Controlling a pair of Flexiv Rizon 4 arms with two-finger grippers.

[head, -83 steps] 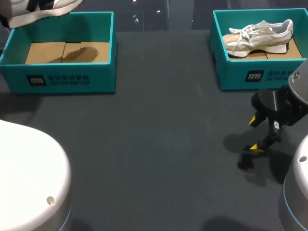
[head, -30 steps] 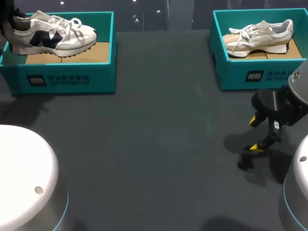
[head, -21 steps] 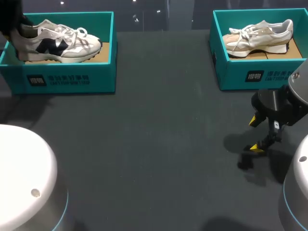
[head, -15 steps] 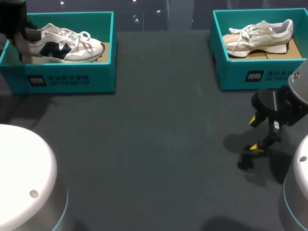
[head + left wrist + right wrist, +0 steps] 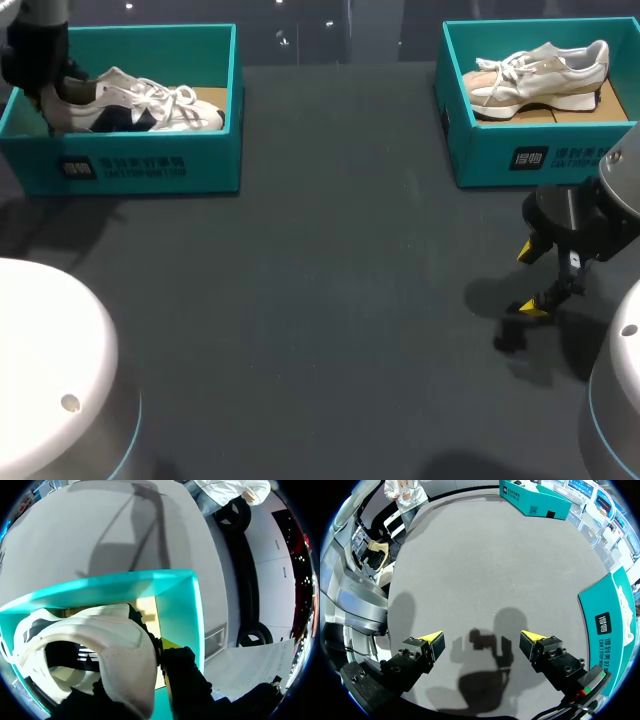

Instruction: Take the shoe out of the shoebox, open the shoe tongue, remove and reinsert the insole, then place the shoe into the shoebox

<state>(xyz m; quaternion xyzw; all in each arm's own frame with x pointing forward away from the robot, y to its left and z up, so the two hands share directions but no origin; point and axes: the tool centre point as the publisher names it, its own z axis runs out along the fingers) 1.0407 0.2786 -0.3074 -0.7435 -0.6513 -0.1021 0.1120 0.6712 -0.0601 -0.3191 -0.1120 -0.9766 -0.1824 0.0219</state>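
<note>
Shoe [image 5: 140, 103] inside the shoebox [image 5: 150, 165], last step almost done.
Heel gripped by left claw [image 5: 150, 652], not yet let go; right claw [image 5: 482, 637] spread wide, idle above worktop [image 5: 330, 280].

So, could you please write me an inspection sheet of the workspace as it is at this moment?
surface: dark grey table, bare in the middle
job's things: white and navy shoe low inside the left shoebox, toe towards the table's middle
clutter: nothing loose; a beige shoe lies in the right shoebox
grippers: left pincer shut on the shoe's heel; right pincer open above bare table
cables: black ones along the right pincer
surroundings: nothing seen reaching over the table
</note>
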